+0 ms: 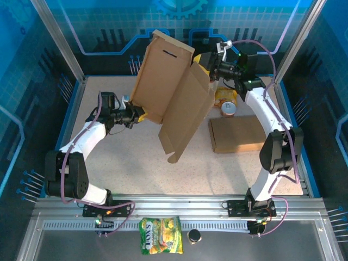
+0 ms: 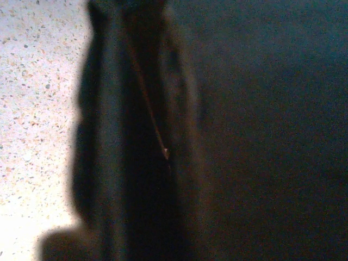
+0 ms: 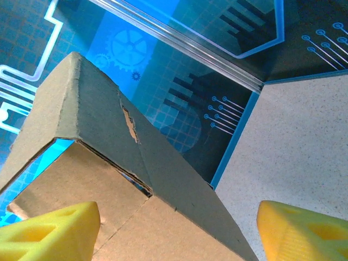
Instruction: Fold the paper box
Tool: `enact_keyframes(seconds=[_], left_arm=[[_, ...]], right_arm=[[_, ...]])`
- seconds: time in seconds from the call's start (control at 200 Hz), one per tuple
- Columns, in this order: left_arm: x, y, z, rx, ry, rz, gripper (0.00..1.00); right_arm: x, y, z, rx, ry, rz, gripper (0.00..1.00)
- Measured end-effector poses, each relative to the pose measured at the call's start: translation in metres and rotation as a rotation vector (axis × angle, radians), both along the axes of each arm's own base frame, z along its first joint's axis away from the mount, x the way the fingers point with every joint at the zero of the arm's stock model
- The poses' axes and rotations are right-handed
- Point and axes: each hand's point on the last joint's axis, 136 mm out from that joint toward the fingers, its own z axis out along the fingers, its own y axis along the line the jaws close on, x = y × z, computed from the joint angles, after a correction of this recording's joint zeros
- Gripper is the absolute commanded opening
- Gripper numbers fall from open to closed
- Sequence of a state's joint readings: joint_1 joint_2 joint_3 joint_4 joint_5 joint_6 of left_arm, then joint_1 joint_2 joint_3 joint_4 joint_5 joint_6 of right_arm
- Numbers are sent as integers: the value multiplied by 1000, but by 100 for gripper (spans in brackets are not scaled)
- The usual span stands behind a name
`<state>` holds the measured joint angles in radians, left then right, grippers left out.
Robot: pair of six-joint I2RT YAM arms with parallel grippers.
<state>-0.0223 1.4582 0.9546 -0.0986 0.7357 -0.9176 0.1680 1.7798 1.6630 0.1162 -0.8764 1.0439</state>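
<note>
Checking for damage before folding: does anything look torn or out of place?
Yes: the paper box has a small peeled tear on its folded ridge. A snack bag lies off the table, on the front frame.

Unfolded brown paper box (image 1: 173, 100), raised, tilted

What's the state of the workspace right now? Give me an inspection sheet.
Surface: speckled table, no spills seen.
Job's things: paper box, unfolded, held tilted up off the table.
Clutter: flat cardboard piece, yellow packet and can on the right; snack bag on the near rail.
Grippers: left gripper shut on the box's lower left edge; right gripper open at its upper right edge.
Cables: purple cables along both arms, no snag seen.
Surroundings: blue printed walls, aluminium frame.
</note>
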Motion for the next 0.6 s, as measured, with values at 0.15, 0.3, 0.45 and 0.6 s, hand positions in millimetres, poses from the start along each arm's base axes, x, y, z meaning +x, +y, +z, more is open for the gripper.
enact_keyframes(seconds=[0.15,0.3,0.45,0.6], left_arm=[[1,-1,0,-4,3,-5,0],[2,-1,-3,-4,10,-6,0],[4,-1,-2,-5,9,-6,0],[5,-2,-1,-9,8,-11,0]], right_arm=[[4,4,8,9,-25,6,77],[9,11,13,14,-43,17,77],[9,23,5,12,-27,40,76],[10,31,-3,10,-9,54,68]])
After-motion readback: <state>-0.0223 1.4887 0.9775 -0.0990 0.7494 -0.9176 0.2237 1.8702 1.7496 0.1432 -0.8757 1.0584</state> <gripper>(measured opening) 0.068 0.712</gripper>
